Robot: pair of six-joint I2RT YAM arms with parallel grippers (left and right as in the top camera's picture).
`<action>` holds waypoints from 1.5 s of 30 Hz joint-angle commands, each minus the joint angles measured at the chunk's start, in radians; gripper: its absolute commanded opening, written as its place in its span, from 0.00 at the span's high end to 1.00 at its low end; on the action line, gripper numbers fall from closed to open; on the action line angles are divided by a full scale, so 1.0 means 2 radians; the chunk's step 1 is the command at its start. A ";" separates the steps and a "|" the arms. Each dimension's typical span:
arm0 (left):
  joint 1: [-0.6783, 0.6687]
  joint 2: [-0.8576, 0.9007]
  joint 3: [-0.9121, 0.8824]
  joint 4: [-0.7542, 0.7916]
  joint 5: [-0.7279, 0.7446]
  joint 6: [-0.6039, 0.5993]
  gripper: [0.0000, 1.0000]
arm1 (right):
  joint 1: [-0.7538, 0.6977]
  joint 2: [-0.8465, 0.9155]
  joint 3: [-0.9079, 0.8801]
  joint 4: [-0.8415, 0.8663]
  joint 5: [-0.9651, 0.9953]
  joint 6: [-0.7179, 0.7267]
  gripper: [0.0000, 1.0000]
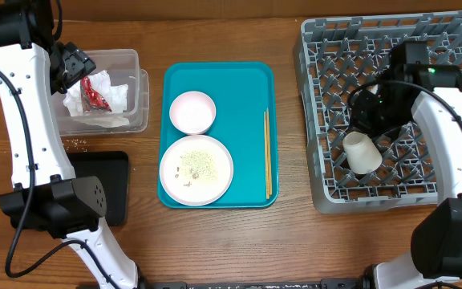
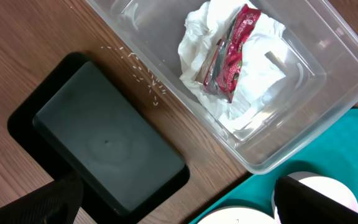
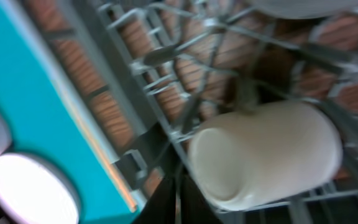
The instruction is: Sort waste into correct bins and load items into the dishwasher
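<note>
The cup (image 1: 362, 152) is lying on its side among the pegs of the dish rack (image 1: 327, 48), with the right fingers (image 3: 163, 205) just above it. They are closed. The step in hand is judged to be the righting of the cup. It is done well if the fingers are kept clear of the pegs, so that the cup is tipped upright and not just rolled.

The left fingers (image 2: 316, 200) are spread wide with nothing between them and are held over the clear tub (image 1: 137, 88). The napkins (image 1: 117, 98) and the red wrapper (image 1: 95, 92) are already lying in it. The small dish (image 1: 192, 111), the plate (image 1: 196, 168) with its crumbs (image 1: 195, 163) and the chopsticks (image 1: 267, 152) are not yet racked and lie on the teal tray (image 1: 247, 88). The plate is best tipped over a bin before it is racked.

From overhead the whole layout is given, but the rice grains (image 2: 145, 78) on the desk (image 2: 17, 37) between the tub and the black tray (image 2: 104, 143) are barely made out. In the left wrist view they are shown plainly. In the right wrist view the cup is seen close, resting on the rack's grid.
</note>
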 commanded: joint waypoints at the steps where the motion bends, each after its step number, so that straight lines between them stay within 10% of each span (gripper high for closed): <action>1: -0.003 -0.005 -0.001 -0.001 -0.007 -0.008 0.00 | -0.003 -0.008 -0.009 0.003 0.054 0.039 0.96; 27: -0.003 -0.005 -0.001 -0.001 -0.007 -0.008 0.00 | -0.003 -0.004 -0.047 0.014 0.065 0.063 0.96; 45: -0.003 -0.005 -0.001 -0.001 -0.007 -0.008 0.00 | -0.002 -0.005 0.082 -0.113 0.119 0.069 0.96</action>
